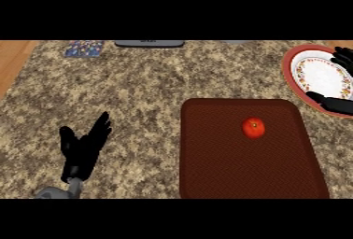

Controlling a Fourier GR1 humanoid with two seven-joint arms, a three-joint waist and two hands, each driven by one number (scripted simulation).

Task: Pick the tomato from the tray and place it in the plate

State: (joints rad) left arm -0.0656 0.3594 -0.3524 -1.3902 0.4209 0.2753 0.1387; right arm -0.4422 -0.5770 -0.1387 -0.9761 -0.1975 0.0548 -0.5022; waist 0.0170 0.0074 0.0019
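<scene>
The tomato (254, 128) sits on the dark red tray (248, 149), in the tray's upper right part, well inside its rim and untouched. The right hand (338, 103) is up over the plate (303, 60) — beyond the tray's upper right corner — so the tomato lies down and to the left of it, back toward the robot. Only parts of this hand show at the view's right edge: dark fingers above and below the plate's white centre, spread apart with nothing between them. It is plainly the nearer hand, and I judge the pick falls to it, coming back across the tray's right rim.

The left hand (84, 149) rests open over the bare worktop (138, 84), fingers up, well left of the tray's left rim — holding nothing. The tomato is round, so no axis favours one approach.
</scene>
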